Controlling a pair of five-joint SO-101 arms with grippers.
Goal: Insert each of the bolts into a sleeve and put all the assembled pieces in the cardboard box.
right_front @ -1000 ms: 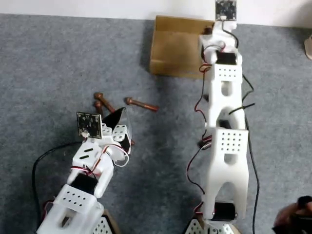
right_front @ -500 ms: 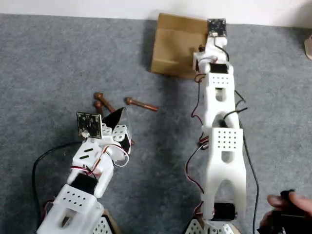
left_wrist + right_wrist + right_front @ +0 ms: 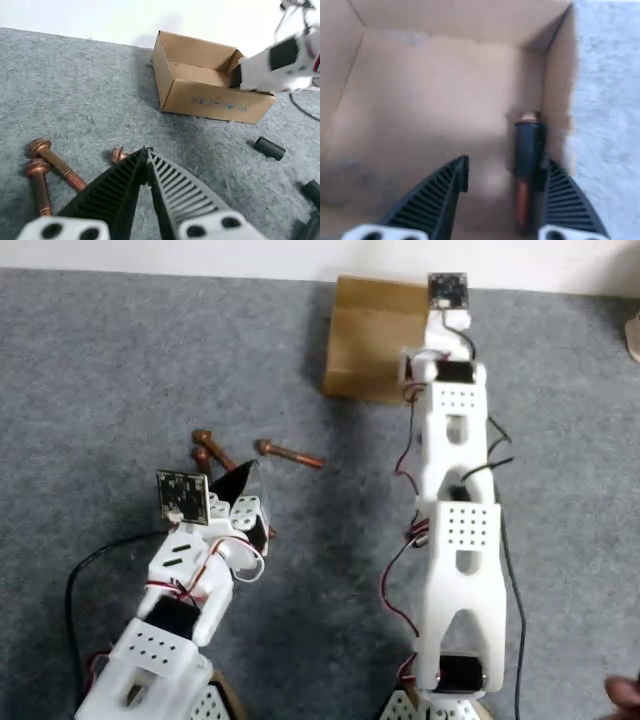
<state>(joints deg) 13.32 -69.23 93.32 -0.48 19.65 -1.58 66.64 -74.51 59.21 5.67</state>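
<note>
In the right wrist view my right gripper (image 3: 505,162) is open inside the cardboard box (image 3: 420,100). An assembled piece (image 3: 527,147), a copper bolt in a black sleeve, lies on the box floor against a side wall, just inside one finger. In the high view the right arm (image 3: 455,440) stretches to the cardboard box (image 3: 365,335) at the far edge. My left gripper (image 3: 146,152) is shut and empty, low over three loose copper bolts (image 3: 52,160) on the carpet. Those bolts (image 3: 215,450) lie just beyond the left gripper (image 3: 243,483).
Three loose black sleeves (image 3: 270,148) lie on the grey carpet near the box, two (image 3: 312,190) at the view's edge. The white wall runs behind the box. The right arm's cables (image 3: 400,540) hang along its side.
The right arm's wrist drew back and lowered at the box, and the box slid a little to the right. The left arm stayed still.
</note>
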